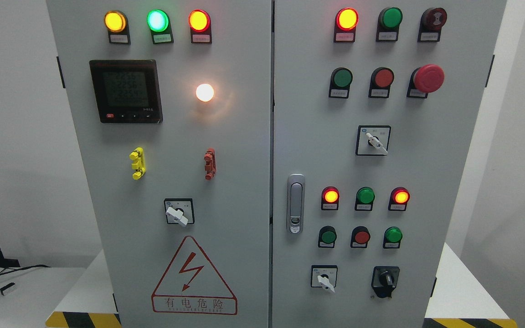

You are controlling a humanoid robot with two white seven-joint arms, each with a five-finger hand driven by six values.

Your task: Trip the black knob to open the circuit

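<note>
A grey electrical cabinet (pixel 244 150) with two doors fills the head view. The black knob (pixel 385 278) sits on a black plate at the lower right of the right door, its pointer standing about upright. Neither of my hands nor arms shows in the picture.
White-handled selector switches sit at the right door's middle (pixel 374 141), its lower part (pixel 325 279) and on the left door (pixel 178 214). A red mushroom stop button (pixel 428 78), lit lamps, push buttons, a meter (pixel 126 91) and a door latch (pixel 295 203) are on the panel. A white table (pixel 21 291) is at lower left.
</note>
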